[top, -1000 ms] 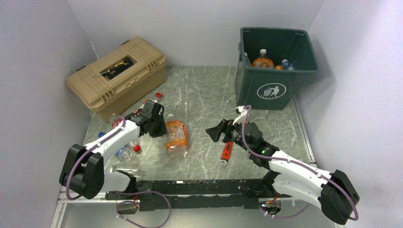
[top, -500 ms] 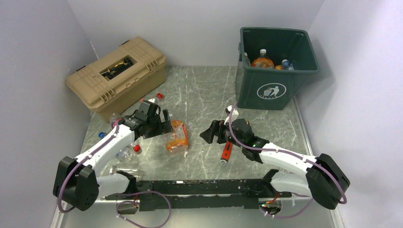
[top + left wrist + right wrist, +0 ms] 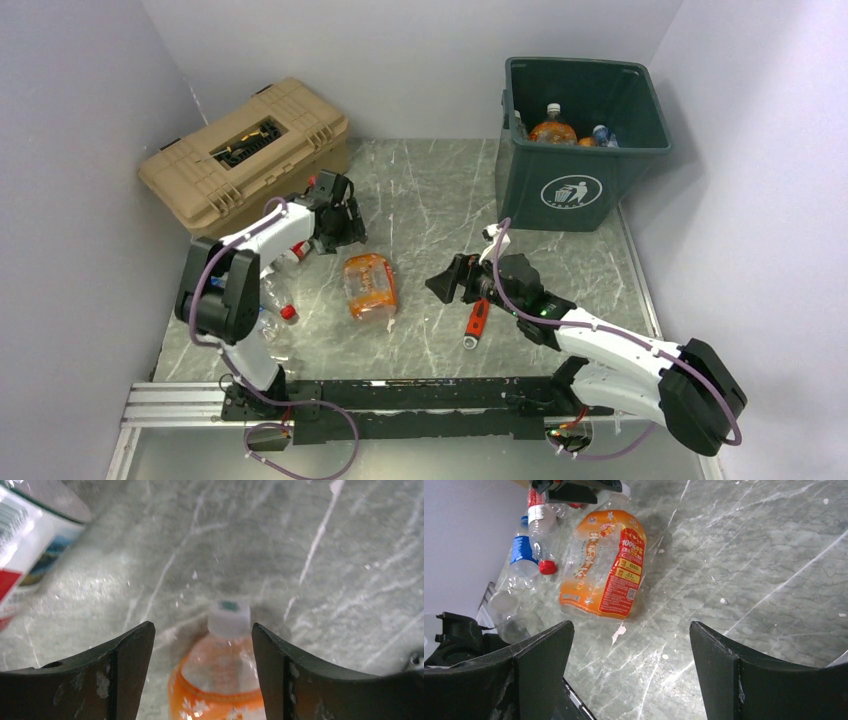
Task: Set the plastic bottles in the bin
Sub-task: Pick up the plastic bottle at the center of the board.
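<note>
1. Two arms are out over the table. The bin (image 3: 612,195) stands at the far right corner, on the right arm's side, with several bottles (image 3: 553,128) already inside. A tan toolbox (image 3: 245,155) sits far left.
2. Left gripper (image 3: 338,222): jaws wide, nothing held. It sits just past the far end of the orange bottle (image 3: 369,286) and is the nearer tool.
3. Right gripper (image 3: 450,282): jaws wide, empty. It is raised and off to the bottle's right, clearly apart, facing the bottle's flat side (image 3: 604,565).
4. The orange bottle lies crushed flat on the table between the two grippers, well apart from the bin. Its long axis runs near-to-far, a little slanted.
5. Red-handled wrench (image 3: 477,318): just beside the right gripper, not a target.
6. White cap (image 3: 229,616): at the bottle's far end. In the left wrist view the neck sits centred between the fingers (image 3: 127,655), untouched.
7. Judgement — the left is lined up on the neck, but the bin is on the right arm's side.
</note>
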Motion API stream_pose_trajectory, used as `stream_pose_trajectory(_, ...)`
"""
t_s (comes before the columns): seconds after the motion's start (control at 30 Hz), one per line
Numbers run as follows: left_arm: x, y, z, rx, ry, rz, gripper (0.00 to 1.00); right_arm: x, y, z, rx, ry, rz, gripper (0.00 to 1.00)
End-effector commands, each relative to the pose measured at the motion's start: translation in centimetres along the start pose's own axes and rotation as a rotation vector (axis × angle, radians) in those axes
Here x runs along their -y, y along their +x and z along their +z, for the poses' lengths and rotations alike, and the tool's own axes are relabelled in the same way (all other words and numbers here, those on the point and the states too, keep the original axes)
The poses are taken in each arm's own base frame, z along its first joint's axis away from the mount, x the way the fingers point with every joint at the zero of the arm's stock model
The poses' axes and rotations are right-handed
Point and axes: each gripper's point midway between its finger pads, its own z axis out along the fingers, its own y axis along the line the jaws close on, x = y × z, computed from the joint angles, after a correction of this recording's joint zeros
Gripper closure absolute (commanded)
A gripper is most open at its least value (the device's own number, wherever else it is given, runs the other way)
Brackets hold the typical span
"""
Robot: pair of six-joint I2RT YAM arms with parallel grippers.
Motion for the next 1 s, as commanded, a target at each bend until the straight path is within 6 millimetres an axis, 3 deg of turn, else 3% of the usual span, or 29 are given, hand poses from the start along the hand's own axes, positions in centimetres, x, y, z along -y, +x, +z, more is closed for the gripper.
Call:
stream_pose_trajectory(0.0, -0.1, -1.9, 1.3, 0.0, -0.013, 0.003, 0.25, -0.4, -0.4, -0.1, 0.031, -0.023, -0.02, 0.1)
stream_pose_trajectory(0.23, 0.5, -1.6, 2.4, -0.026, 0.013, 0.03, 0.34, -0.2, -0.5, 0.0, 0.029, -0.018, -0.041, 0.1)
stream_pose_trajectory(0.43, 1.2, -1.2, 2.0, -0.024, 0.048, 0.044, 0.31, 0.0, -0.4, 0.2, 0.026, -0.01, -0.045, 0.1)
stream_pose_trajectory(0.8, 2.0, 1.3, 2.1, -0.054, 0.057, 0.08, 0.51, 0.0, -0.4, 0.5, 0.018, -0.006, -0.041, 0.1)
stream_pose_trajectory(0.97, 2.3, 1.3, 1.9, -0.043, 0.071, 0.079, 0.63, 0.0, -0.5, 0.2, 0.022, 0.001, -0.046, 0.1)
